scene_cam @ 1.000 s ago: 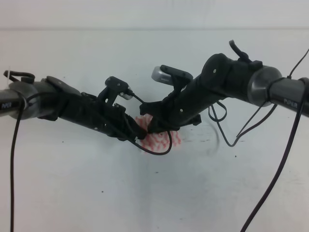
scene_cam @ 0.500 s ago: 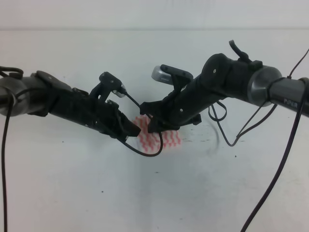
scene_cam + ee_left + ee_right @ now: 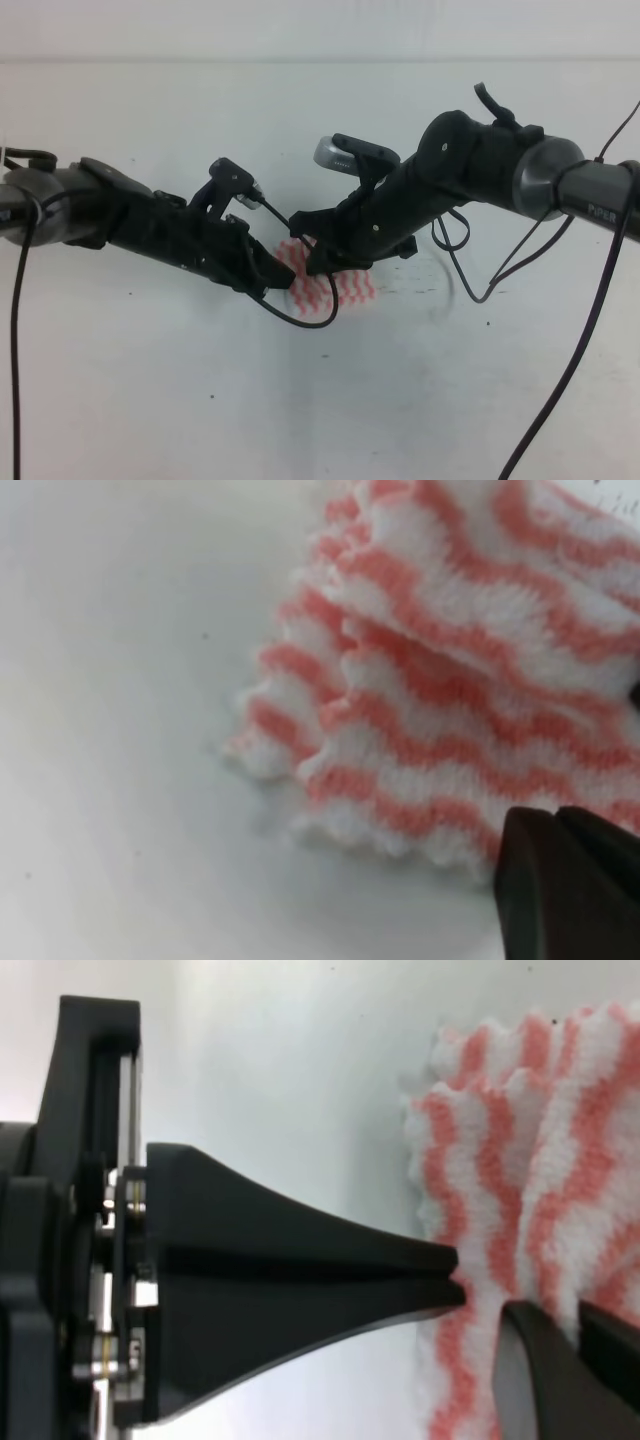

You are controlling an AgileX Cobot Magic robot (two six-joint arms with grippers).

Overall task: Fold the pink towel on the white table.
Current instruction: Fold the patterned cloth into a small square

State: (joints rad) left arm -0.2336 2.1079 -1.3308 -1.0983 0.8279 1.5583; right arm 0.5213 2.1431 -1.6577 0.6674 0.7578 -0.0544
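The pink towel lies bunched in folded layers on the white table, partly hidden under the right arm. In the left wrist view the pink towel shows a top layer folded over lower ones. My left gripper comes in from the left. Its fingers are pressed together, and the tip touches the towel's left edge. My right gripper reaches in from the right and is also shut. Its fingertips rest on the cloth close to the left gripper's tip.
A black cable loop hangs from the left arm over the towel's front edge. Another cable droops from the right arm onto the table. Faint dark scuffs mark the surface right of the towel.
The left arm drew back leftward and up from the towel, then came back right and down to its edge. The right arm has stayed where it was.
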